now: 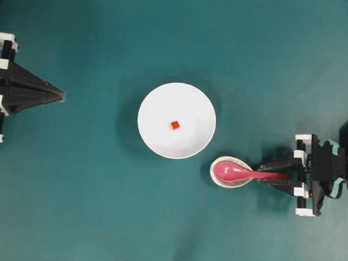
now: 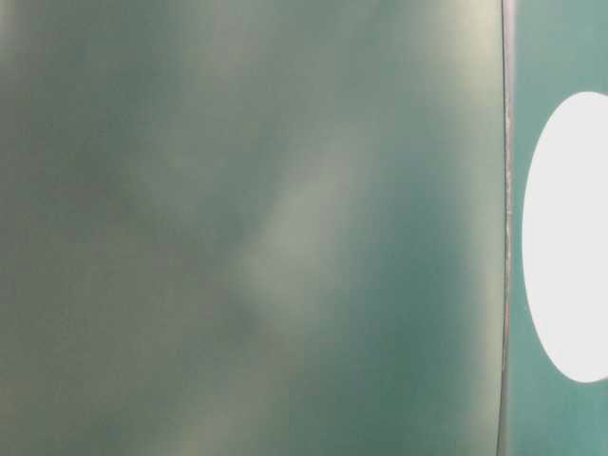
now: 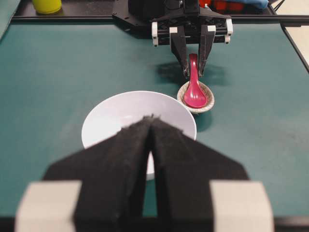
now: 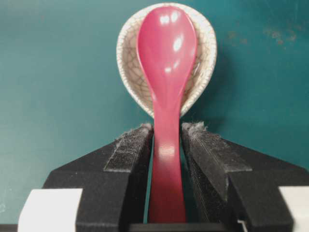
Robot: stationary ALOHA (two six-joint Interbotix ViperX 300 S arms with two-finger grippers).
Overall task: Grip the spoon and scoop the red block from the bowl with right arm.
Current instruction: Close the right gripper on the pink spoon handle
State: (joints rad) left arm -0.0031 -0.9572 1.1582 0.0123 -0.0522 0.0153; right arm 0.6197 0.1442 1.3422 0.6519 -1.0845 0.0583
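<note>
The pink-red spoon lies with its scoop in a small crackled spoon rest and its handle pointing right. My right gripper is open and straddles the handle, with a thin gap on each side in the right wrist view, where the spoon runs between the pads. The white bowl sits at the table's middle with the tiny red block inside it. My left gripper is shut and empty at the far left. In the left wrist view its fingers hide the block.
The spoon rest stands just below and right of the bowl. A yellow object sits at the table's far corner beside the right arm's base. The table-level view is a blur with a white oval at its right edge.
</note>
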